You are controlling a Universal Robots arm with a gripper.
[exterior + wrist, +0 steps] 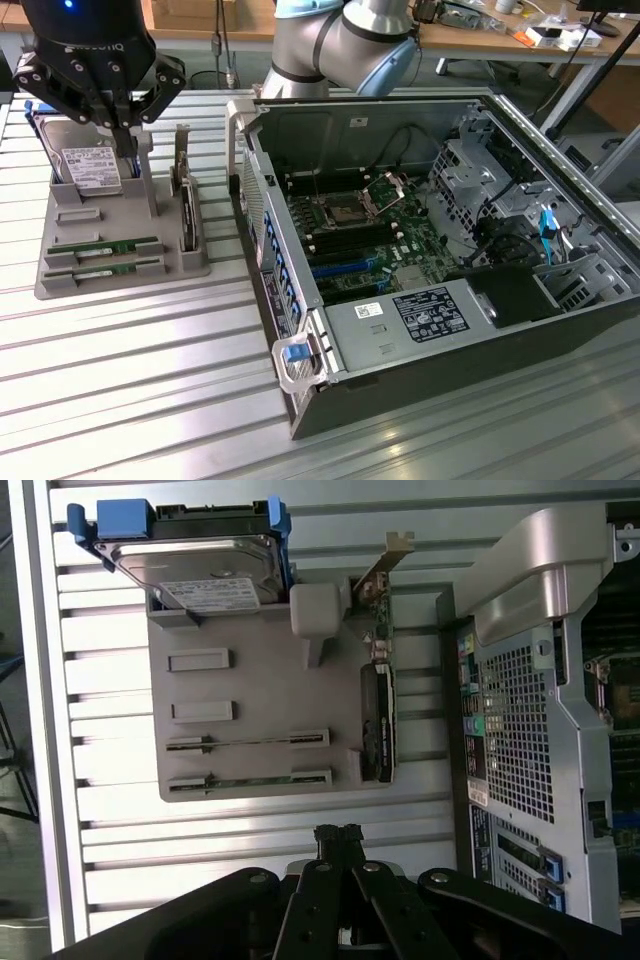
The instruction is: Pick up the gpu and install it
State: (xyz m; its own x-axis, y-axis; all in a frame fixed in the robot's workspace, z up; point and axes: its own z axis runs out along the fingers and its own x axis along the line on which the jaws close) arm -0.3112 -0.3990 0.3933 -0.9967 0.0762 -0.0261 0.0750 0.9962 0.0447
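Note:
A thin green board stick lies on edge in a slot of the grey tray. A second stick like it lies in the slot beside it. My gripper hangs high above the tray's near end, by the green sticks, with its fingers shut and nothing between them. It is apart from both sticks.
A silver hard drive in a blue bracket and the gpu, a dark card with a metal bracket, stand in the same tray. The open computer case lies at the exterior view's right, motherboard exposed. The table is ribbed metal.

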